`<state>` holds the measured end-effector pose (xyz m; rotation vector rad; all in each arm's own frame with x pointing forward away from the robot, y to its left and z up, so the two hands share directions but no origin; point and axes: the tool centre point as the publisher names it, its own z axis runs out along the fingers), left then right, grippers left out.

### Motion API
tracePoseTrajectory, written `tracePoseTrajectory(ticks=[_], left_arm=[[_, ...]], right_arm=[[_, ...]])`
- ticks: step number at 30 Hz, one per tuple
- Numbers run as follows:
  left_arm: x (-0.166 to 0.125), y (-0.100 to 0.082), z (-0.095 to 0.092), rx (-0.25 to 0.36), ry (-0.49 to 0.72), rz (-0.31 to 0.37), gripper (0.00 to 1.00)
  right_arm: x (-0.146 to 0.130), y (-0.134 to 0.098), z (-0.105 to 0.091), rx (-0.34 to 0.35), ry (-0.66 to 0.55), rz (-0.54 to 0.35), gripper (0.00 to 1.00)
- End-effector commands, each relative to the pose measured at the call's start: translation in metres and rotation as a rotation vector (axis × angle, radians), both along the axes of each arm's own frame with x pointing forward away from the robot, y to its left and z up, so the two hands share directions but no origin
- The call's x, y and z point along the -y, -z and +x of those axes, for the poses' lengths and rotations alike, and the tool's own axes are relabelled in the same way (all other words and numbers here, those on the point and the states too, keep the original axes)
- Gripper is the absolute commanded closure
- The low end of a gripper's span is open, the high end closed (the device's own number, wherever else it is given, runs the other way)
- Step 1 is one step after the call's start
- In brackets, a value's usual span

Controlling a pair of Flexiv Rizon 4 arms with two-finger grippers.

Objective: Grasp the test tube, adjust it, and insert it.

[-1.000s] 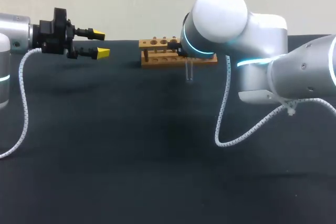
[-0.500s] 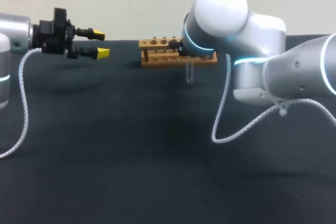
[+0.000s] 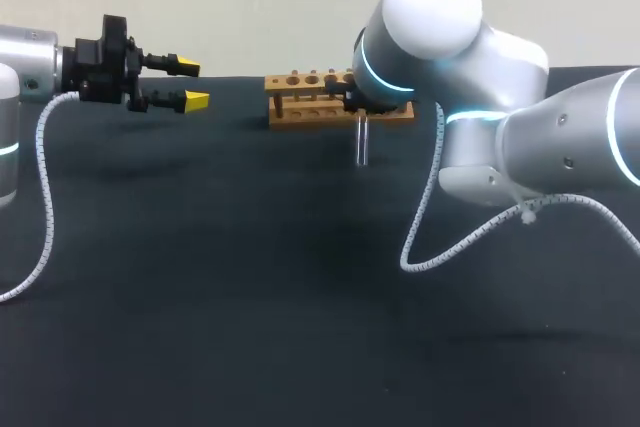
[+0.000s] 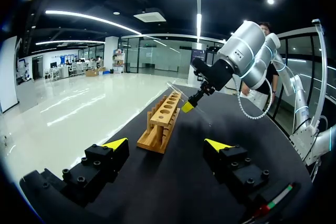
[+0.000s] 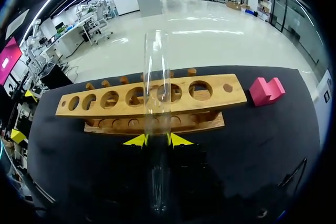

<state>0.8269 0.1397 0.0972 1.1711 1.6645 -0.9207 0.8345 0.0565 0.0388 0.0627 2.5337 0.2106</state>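
The test tube (image 5: 157,72) is pinched between the yellow tips of the right gripper (image 5: 156,140), which are pressed against the glass from both sides. The tube is held at a slant above the table (image 3: 250,297) near its far edge, just in front of the wooden rack (image 3: 310,97). The left gripper (image 3: 192,84) is spread wide near the far left corner, and nothing is touched by it.

Right pincer (image 5: 157,140) has nudged the test tube (image 3: 363,143) slightly rightward
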Motion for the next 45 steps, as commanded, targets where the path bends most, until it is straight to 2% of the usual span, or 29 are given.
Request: tracePoseTrajectory(ticks=[1, 17, 25, 31, 35, 45], left_arm=[[0.000, 0.001, -0.001, 0.004, -0.001, -0.002, 0.00], [0.000, 0.001, -0.001, 0.004, -0.001, -0.002, 0.00], [0.000, 0.001, -0.001, 0.004, -0.001, -0.002, 0.00], [0.000, 0.001, -0.001, 0.004, -0.001, -0.002, 0.00], [0.000, 0.001, -0.001, 0.004, -0.001, -0.002, 0.00], [0.000, 0.001, -0.001, 0.004, -0.001, -0.002, 0.00]], right_arm=[[0.001, 0.003, 0.004, -0.017, -0.008, 0.006, 1.00], [0.004, 0.006, 0.003, -0.033, -0.007, 0.010, 1.00], [0.004, -0.004, -0.009, -0.012, 0.019, 0.014, 1.00], [0.002, -0.023, -0.022, 0.034, 0.059, 0.029, 1.00], [-0.001, -0.042, -0.029, 0.089, 0.082, 0.035, 1.00], [-0.002, -0.080, -0.029, 0.251, 0.115, 0.025, 1.00]])
